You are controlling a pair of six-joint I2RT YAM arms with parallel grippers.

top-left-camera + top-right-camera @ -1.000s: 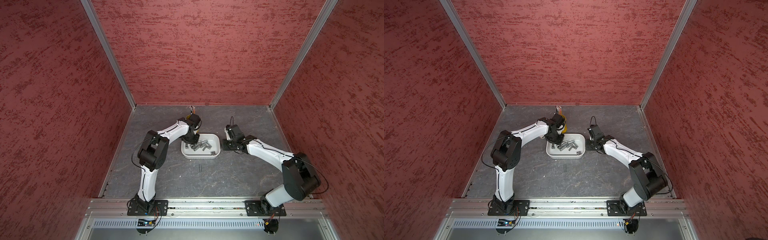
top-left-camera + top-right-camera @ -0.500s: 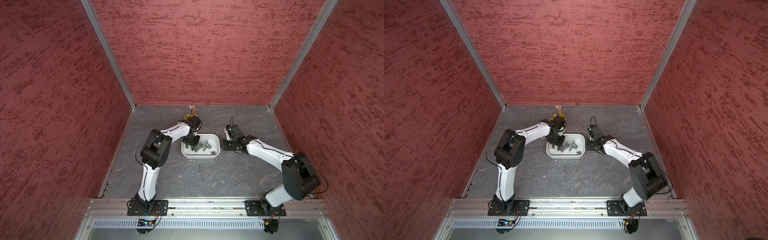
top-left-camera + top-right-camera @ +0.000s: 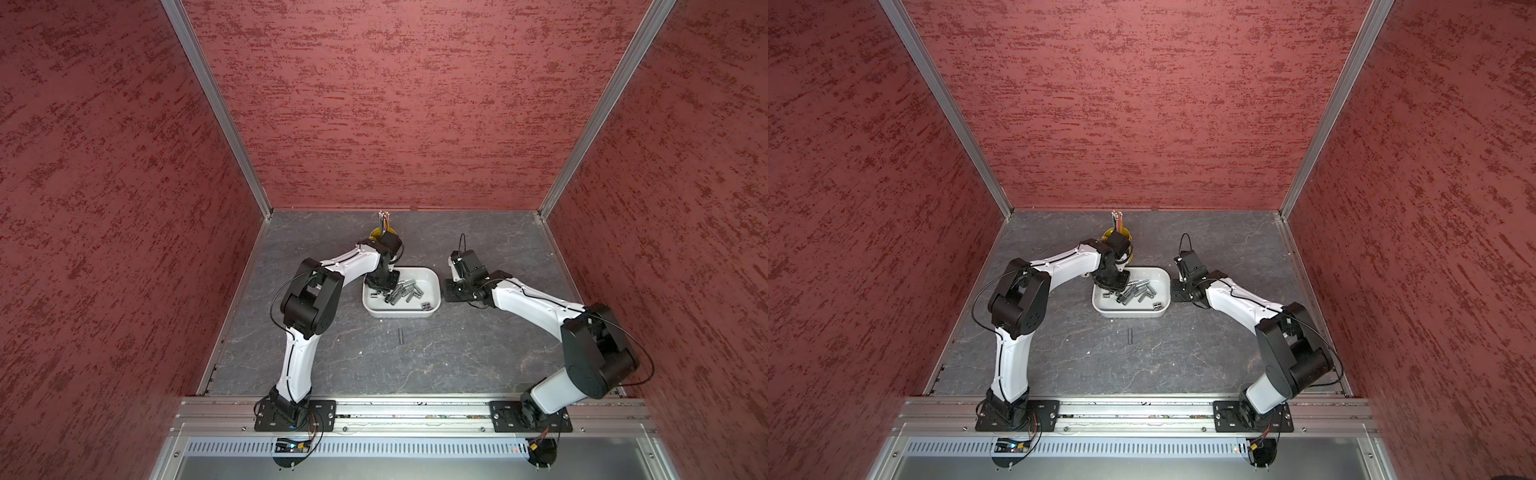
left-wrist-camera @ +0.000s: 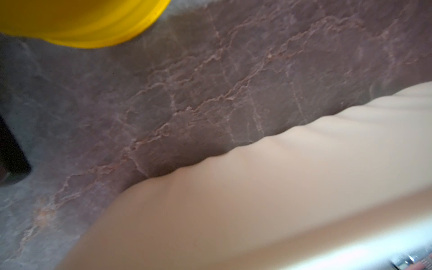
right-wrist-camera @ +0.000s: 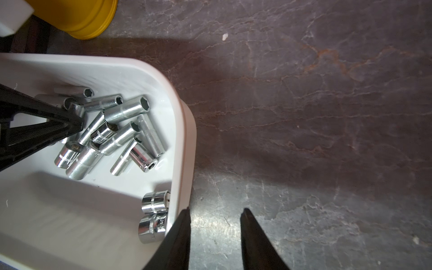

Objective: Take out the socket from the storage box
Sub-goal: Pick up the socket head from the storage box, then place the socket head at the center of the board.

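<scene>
1. Nearest me, one loose socket (image 3: 401,336) lies on the bench (image 3: 457,365), small and dark, well clear of the storage box (image 3: 399,312)
2. In the box's near corner, two short sockets (image 5: 154,210) sit touching each other against the wall; my right claw (image 5: 215,211) hangs just outside that wall, jaws partly apart and empty
3. Further in, the pile of long sockets (image 5: 121,131) lies crossed and stacked; my left claw (image 5: 78,120) is down at its edge, though I cannot tell whether a socket is pinched between its jaws
4. I judge these chromed steel pieces hard, dense for their size, slick and ready to roll, not fragile; the best hold is across the barrel near mid-length, on the knurled band where there is one, choosing a top piece so neighbours are not dragged along
5. Farthest, the yellow cup (image 3: 376,236) stands just behind the box; a lift should keep clear of it
</scene>
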